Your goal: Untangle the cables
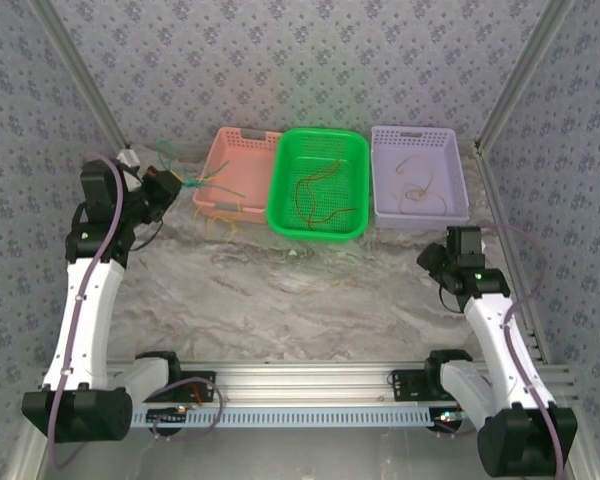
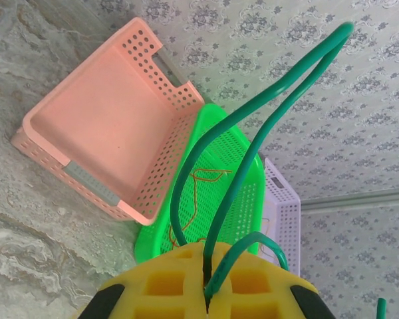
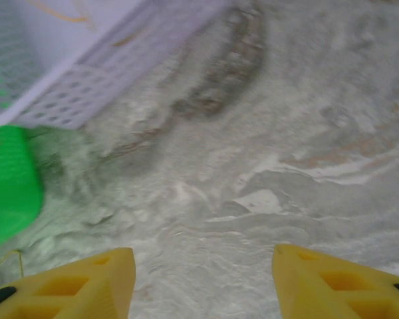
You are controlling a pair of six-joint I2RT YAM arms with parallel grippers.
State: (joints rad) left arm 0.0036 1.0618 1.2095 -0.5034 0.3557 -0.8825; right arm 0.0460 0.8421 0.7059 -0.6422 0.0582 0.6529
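Observation:
My left gripper (image 1: pixel 170 188) is raised at the far left, beside the pink basket (image 1: pixel 242 165). Its yellow fingers (image 2: pixel 166 282) are pressed together, and my left gripper (image 2: pixel 206 260) is shut on a green cable (image 2: pixel 253 113) that loops up above it. A red-orange cable (image 1: pixel 315 195) lies in the green basket (image 1: pixel 280 205). A pale yellow cable (image 1: pixel 420 190) lies in the purple basket (image 1: pixel 380 215). Another yellow cable (image 1: pixel 223 226) trails on the table in front of the pink basket. My right gripper (image 3: pixel 203 269) hangs open over bare marble, holding nothing.
Three baskets stand in a row at the back: pink, green (image 2: pixel 233 199), then purple (image 3: pixel 86 100). Patterned walls close in the back and both sides. A metal rail (image 1: pixel 310 380) with the arm bases runs along the near edge. Marble table (image 1: pixel 310 300) lies between the arms.

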